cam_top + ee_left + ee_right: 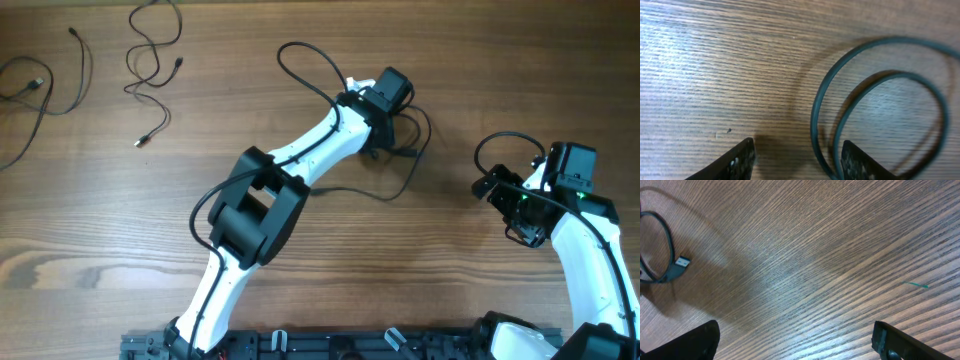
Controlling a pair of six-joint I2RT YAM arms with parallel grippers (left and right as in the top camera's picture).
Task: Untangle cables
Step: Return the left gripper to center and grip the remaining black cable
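Seen from overhead, two loose cables point(163, 108) lie at the desk's point(120, 240) far left edge, well apart from both arms. That view shows their plugs only as tiny tips.

A third cable point(412, 175) curls around the left claw point(390, 148) near the middle. Overhead, the wrist body hides the fingers. The left wrist view shows them: the fingers point(742, 157) stand partly spread just above the wood. Two strands of a looped cable point(815, 115) pass between them, close beside the right-hand finger, and neither strand is pinched.

The right claw point(497, 188) hangs over bare wood on the right, and its spread cannot be judged from above. Its own camera shows the right claw point(795, 345) spread wide and holding nothing. Off to the left, that camera also shows a cable end with a flat plug point(682, 262) and, off to the right, a small green fleck point(917, 285).
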